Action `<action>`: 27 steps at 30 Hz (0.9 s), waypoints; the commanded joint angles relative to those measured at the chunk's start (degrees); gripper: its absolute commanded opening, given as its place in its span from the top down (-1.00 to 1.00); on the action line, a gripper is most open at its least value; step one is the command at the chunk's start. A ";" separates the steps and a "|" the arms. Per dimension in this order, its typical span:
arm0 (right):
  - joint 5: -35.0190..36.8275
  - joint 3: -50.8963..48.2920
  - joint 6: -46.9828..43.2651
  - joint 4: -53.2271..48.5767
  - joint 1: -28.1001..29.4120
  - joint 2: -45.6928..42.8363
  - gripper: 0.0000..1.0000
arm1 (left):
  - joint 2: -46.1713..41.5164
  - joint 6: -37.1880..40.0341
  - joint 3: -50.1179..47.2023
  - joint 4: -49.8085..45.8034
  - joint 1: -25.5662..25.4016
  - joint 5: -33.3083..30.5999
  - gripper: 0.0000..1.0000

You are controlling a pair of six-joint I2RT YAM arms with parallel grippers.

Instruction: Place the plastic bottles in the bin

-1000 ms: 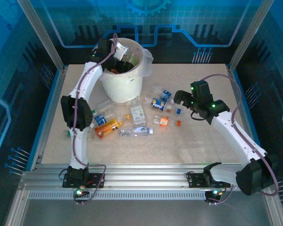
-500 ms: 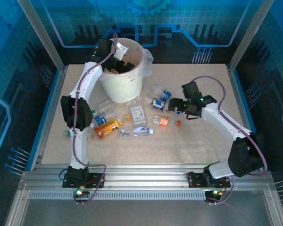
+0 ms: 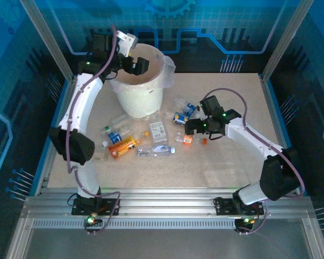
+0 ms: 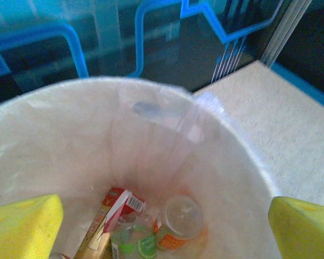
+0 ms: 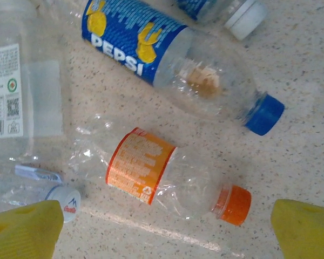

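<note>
**Top view:** left hand [image 3: 136, 63] hung released over the bin [image 3: 137, 100]; right hand [image 3: 190, 127] hung released above plastic bottles [image 3: 156, 150] on the worktop [image 3: 221, 167].
**Left wrist:** binned bottles [image 4: 178, 221] lay inside. **Right wrist:** orange-labelled bottle [image 5: 151, 175] lay under spread fingers [image 5: 24, 226]; probably light, crushable, slippery, best gripped at its labelled middle.

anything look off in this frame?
Nothing spilled. In the bin, the bag liner hangs in a loose fold down the inside wall. On the table, the orange-capped bottle is crumpled.
</note>
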 commanded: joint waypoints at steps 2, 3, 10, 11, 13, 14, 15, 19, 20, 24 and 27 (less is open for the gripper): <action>0.21 1.96 -1.90 -1.85 1.52 0.39 -0.99 | -9.57 -5.76 -10.14 5.94 -0.01 -2.57 -0.98; 0.52 2.10 -1.72 -1.82 1.66 0.28 -0.99 | -12.07 -7.00 -13.09 7.17 -0.04 -3.25 -0.98; 2.22 3.01 -1.22 -1.83 1.70 -0.27 -0.99 | -30.12 -18.59 -34.74 13.03 -0.01 -10.99 -0.98; 2.68 3.18 -1.10 -2.18 1.62 -0.25 -0.99 | -32.85 -21.27 -38.35 13.47 0.04 -13.07 -0.98; 3.92 3.53 -0.83 -3.21 1.42 -0.20 -0.99 | -38.17 -26.19 -44.73 13.84 0.07 -17.22 -0.98; 4.54 3.64 -0.50 -3.77 1.29 -0.21 -0.99 | -40.73 -28.57 -47.53 13.66 0.12 -18.84 -0.98; 4.96 3.58 -0.31 -4.14 1.02 -0.21 -0.99 | -42.81 -30.68 -50.41 13.16 0.21 -20.60 -0.98; 5.00 2.65 0.77 -4.25 -0.68 -0.55 -0.99 | -48.95 -38.31 -59.39 8.96 0.57 -26.38 -0.98; 5.09 2.30 1.18 -4.15 -1.20 -0.75 -0.99 | -50.15 -40.34 -61.47 7.30 0.75 -27.69 -0.98; 7.34 1.32 3.23 -4.24 -3.08 -1.26 -0.99 | -54.01 -47.74 -68.96 0.83 2.62 -30.85 -0.98; 8.13 1.25 3.49 -4.45 -3.57 -1.18 -0.99 | -56.53 -52.35 -73.83 -0.69 4.81 -31.25 -0.98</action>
